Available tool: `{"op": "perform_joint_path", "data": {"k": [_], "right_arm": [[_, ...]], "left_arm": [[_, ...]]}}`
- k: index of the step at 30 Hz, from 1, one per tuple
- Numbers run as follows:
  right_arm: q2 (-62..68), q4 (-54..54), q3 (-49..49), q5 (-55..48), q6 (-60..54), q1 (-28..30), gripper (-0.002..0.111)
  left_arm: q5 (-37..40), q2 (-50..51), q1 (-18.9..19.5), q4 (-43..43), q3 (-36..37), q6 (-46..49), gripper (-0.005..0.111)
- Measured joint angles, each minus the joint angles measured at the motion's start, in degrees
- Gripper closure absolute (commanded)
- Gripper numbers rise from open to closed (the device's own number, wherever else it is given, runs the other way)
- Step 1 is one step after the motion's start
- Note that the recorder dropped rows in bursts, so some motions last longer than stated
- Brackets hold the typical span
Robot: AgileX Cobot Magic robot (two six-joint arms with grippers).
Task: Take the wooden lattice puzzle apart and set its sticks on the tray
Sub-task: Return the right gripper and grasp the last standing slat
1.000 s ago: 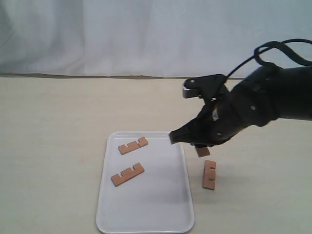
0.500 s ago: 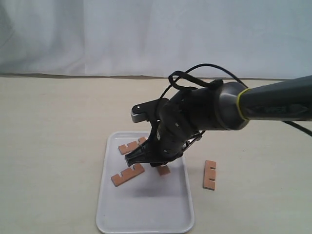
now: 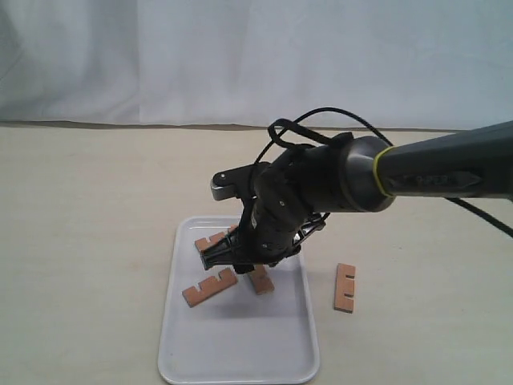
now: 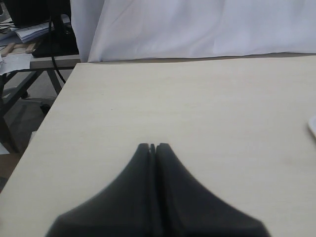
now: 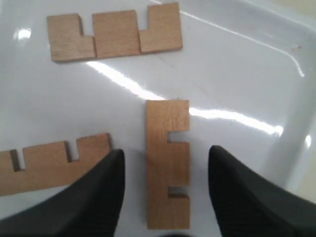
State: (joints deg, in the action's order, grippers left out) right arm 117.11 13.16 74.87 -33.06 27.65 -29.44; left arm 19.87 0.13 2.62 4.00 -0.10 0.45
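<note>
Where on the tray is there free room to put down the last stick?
In the exterior view, the tray's lower half, from the sticks down to its rim, is bare. The upper half is crowded: three sticks, with the right hand over them.

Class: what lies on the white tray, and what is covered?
Three sticks lie on the tray: one stick between the open jaws of the right gripper, a second stick beside it, a third stick beyond, partly covered by the gripper in the exterior view.
</note>
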Motion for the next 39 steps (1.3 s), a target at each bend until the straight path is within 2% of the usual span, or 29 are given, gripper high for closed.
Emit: {"op": "perform_joint_path", "data": {"k": [14, 20, 25, 31, 39], "right_arm": [[-10.9, 3.6, -2.4, -9.9, -0.2, 0.0, 0.051], [-12.6, 3.8, -8.2, -6.9, 2.7, 1.2, 0.051], [-12.6, 4.1, -13.0, -5.5, 7.5, 6.4, 0.051], [-12.6, 4.4, -19.3, 1.3, 10.5, 10.7, 0.051], [-11.8, 4.0, -21.6, 6.4, 11.9, 13.1, 0.051]], "left_arm": [[0.0, 0.0, 0.0, 0.0, 0.0, 0.0, 0.107], [0.0, 0.0, 0.0, 0.0, 0.0, 0.0, 0.107], [0.0, 0.0, 0.0, 0.0, 0.0, 0.0, 0.107], [0.0, 0.0, 0.0, 0.0, 0.0, 0.0, 0.107], [0.0, 0.0, 0.0, 0.0, 0.0, 0.0, 0.107]]}}
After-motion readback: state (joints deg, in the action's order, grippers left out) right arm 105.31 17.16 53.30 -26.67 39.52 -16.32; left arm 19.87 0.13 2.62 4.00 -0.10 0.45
